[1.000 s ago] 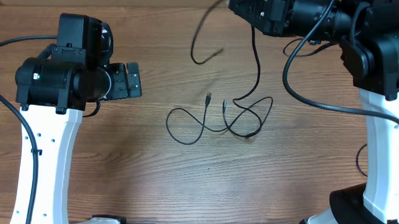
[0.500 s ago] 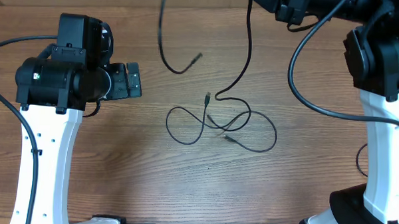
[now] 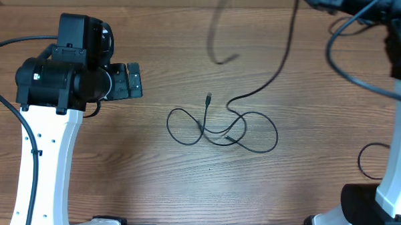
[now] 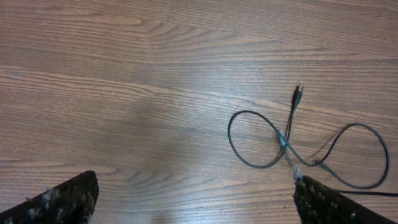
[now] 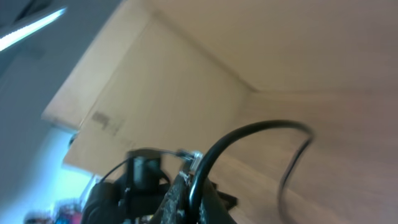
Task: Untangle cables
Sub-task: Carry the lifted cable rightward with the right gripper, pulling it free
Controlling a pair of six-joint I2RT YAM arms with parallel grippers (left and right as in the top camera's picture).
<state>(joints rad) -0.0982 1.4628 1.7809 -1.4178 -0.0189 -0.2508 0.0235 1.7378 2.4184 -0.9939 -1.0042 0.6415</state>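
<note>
The cables (image 3: 206, 116) are seen on the wooden table (image 3: 118, 170), to the right of the left gripper (image 3: 133, 82) in the overhead view and well apart from it. A flat figure of loops is formed by them, and its long axis runs away from the left gripper, from side to side in that view. One plug (image 3: 209, 97) is pointed to the far edge of the table, and its short straight part is laid across the long axis. The same loops (image 4: 283, 140) and the plug (image 4: 298, 93) are shown in the left wrist view.

From the far side of the loops, one raised cable (image 3: 284, 58) is lifted off the table and is led up, farther from the left gripper, to the top edge of the overhead view. A loose end (image 3: 222, 60) is seen blurred above the table.

The left gripper (image 4: 199, 205) is held wide apart, with nothing between its fingers (image 4: 68, 199). The right gripper (image 5: 189, 196) is clamped on the raised cable (image 5: 249, 127), which is bent in an arc above it.
</note>
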